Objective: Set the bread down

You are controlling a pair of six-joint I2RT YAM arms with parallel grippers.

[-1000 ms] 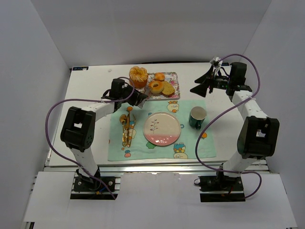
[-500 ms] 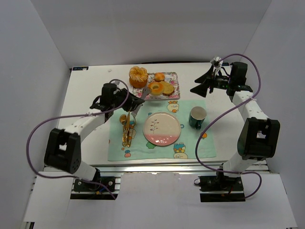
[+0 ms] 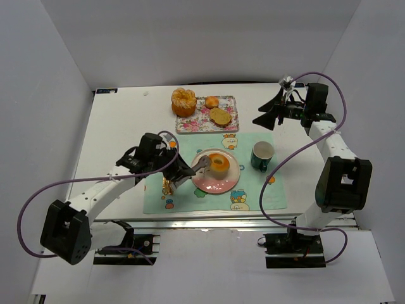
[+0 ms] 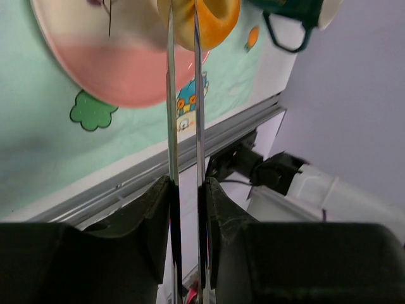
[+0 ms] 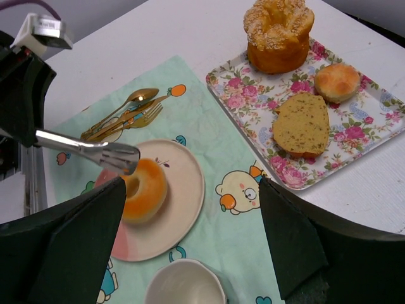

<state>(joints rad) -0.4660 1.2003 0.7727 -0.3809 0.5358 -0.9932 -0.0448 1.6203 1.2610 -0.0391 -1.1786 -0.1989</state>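
Left gripper [image 3: 205,164] nearly closed: its thin fingers [image 4: 171,95] pinch the ring-shaped bread [image 3: 220,162] at its 9 o'clock side. Bread is over the plate [image 3: 221,186], inside the rim, slightly toward 12 o'clock; we can't tell if it's touching down. Plate's 6 o'clock half is bare. Tight edges: mug [image 3: 262,156] near at 3, cutlery [image 3: 166,183] near at 9, tray [image 3: 190,125] at 12. Right gripper [image 3: 268,109] spread wide, holding nothing, well apart over the table's [image 3: 120,126] 1 o'clock corner.

In the left wrist view, the bread [image 4: 217,17] and plate [image 4: 123,71] are cut off by the top edge.
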